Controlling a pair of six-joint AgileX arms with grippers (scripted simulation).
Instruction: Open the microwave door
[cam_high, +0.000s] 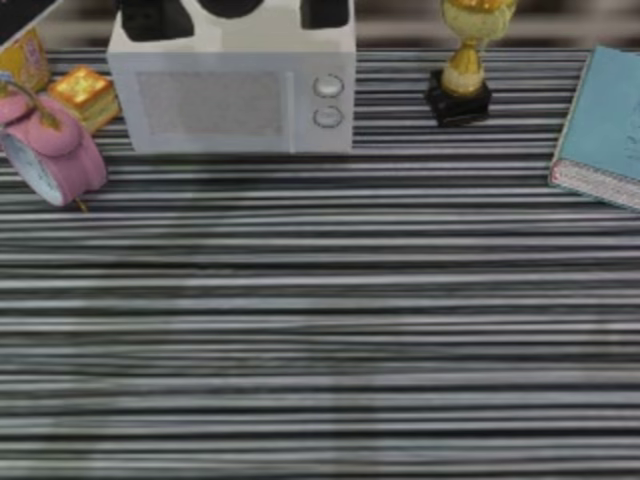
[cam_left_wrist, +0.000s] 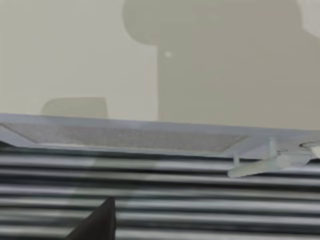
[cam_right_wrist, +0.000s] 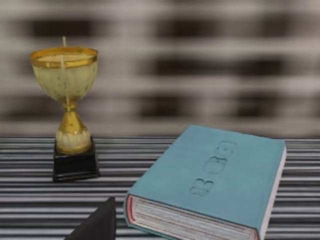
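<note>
At the far left edge of the striped table (cam_high: 320, 330) in the top view a pink alarm clock (cam_high: 50, 150) leans on its side, with a yellow-orange block (cam_high: 85, 95) just behind it; beside these, at the back left of the table, stands the microwave (cam_high: 232, 85), its front facing the camera; the microwave door (cam_high: 212, 103) with its speckled mesh window lies flat and closed against the body, and two round silver knobs (cam_high: 328, 101) sit one above the other on the panel to the door's right; the left wrist view looks low along the door's mesh (cam_left_wrist: 125, 136) and shows its slim handle (cam_left_wrist: 260, 165) standing off the panel. Right of the microwave a gold trophy (cam_high: 466, 60) on a black base stands upright, well apart from a teal book (cam_high: 605, 125) lying flat at the right edge. Only the left gripper appears in the top view, partly, at the top edge over the microwave; each wrist view shows only a dark sliver of its own claw, so whether the left or right claw is wide or narrow cannot be told.
</note>
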